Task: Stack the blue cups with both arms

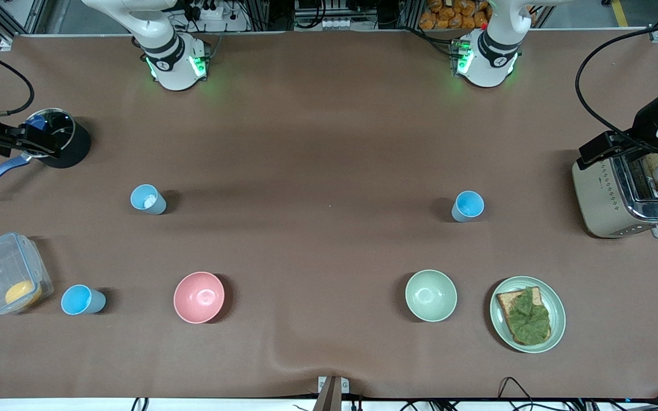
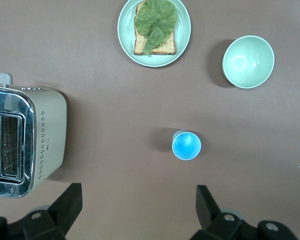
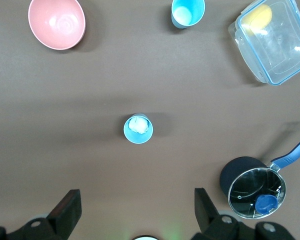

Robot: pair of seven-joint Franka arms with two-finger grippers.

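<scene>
Blue cups, three, all upright and well apart on the brown bench [image 1: 329,142]; none nested in another.

- Cup one [image 1: 148,199]: toward the right arm's end, farther from the front camera than the pink bowl [image 1: 199,297]. A small white object lies inside it; what it is cannot be told.
- Cup two [image 1: 82,299]: toward the right arm's end, just beside the clear lidded container [image 1: 8,273], nearer to the front camera than cup one. Empty.
- Cup three [image 1: 468,206]: toward the left arm's end, farther from the front camera than the pale-green bowl [image 1: 430,295]. Empty.

Left tool [image 2: 137,207]: fingers spread wide, holding nothing; high over the bench with cup three below it in the left wrist view.

Right tool [image 3: 137,207]: fingers spread wide, holding nothing; high over the bench with cup one below it in the right wrist view.

Other items: plate [image 1: 557,334] bearing toast [image 1: 526,317] under a lettuce leaf; toaster [image 1: 626,191]; black saucepan [image 1: 57,137] with blue handle.

Progress, as judged: stacking not begun. No cup is gripped or lifted. Remaining: each arm to descend, grip a cup, and nest the cups into one stack. The white object in cup one may keep another cup from seating fully.
</scene>
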